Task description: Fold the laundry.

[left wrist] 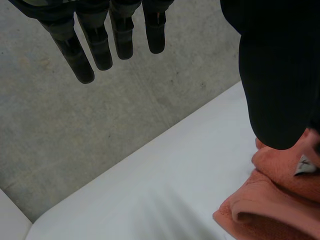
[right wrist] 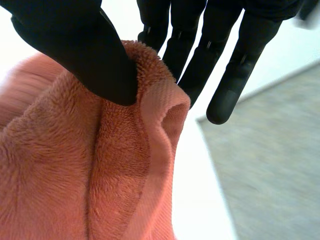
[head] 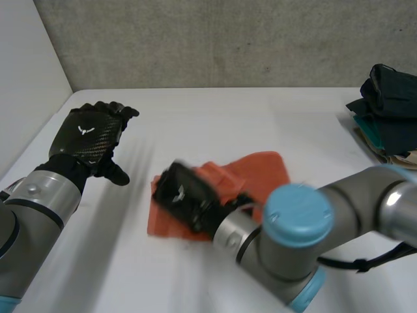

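Pinching just the hem of the orange towel [head: 260, 173], right hand [head: 186, 195] may drop it; left hand [head: 88, 137] hovers slack alongside

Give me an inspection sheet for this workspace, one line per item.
Surface: white table, bare on the left hand's side.
Job's things: orange towel mid-table, bunched in layers; stack of dark clothes at the far right edge.
Clutter: nothing seen.
Hands: left hand open, fingers straight, above the table beside the towel; right hand on the towel's near end, pinching a towel edge between thumb and straight fingers.
Cables: black cable by the right arm.
Surroundings: grey wall behind the table; white panel on the robot's left.
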Tool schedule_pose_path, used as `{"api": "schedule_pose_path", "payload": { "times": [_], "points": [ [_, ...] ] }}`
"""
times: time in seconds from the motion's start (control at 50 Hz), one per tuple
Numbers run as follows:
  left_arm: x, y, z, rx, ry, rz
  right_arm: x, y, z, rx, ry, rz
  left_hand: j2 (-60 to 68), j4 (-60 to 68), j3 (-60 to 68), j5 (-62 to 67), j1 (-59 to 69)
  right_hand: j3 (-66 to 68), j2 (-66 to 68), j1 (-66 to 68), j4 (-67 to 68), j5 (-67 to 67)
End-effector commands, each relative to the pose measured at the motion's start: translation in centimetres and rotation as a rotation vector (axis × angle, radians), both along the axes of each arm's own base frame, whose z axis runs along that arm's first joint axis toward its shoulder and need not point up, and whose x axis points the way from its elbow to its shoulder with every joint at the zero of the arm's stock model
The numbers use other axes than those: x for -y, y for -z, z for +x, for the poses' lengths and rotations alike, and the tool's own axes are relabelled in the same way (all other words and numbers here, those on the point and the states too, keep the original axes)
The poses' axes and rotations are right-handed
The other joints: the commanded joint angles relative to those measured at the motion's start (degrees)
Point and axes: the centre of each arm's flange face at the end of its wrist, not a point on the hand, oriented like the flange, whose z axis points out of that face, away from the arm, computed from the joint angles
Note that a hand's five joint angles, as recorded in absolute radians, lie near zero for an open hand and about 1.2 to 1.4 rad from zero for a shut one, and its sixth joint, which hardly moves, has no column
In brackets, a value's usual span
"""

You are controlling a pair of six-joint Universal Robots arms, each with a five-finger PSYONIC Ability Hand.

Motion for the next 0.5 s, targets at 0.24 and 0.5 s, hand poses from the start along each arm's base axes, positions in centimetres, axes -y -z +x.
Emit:
{"api": "schedule_pose_path", "payload": {
  "times": [0.24,0.5],
  "points": [
    [-0.6,2.8,-7.0,0.03,0.205,0.05,6.6,-2.3,-10.3,0.021,0.472,0.368,0.59,0.84,0.64,1.26,1.38,-57.3,-56.47,-53.33,-57.64,-57.12],
    [-3.1,7.8,-12.6,0.094,0.292,0.102,6.8,0.7,-14.1,-0.055,0.586,0.449,0.76,1.01,0.81,1.43,1.55,-53.89,-53.06,-49.92,-54.22,-53.71]
  ]
}}
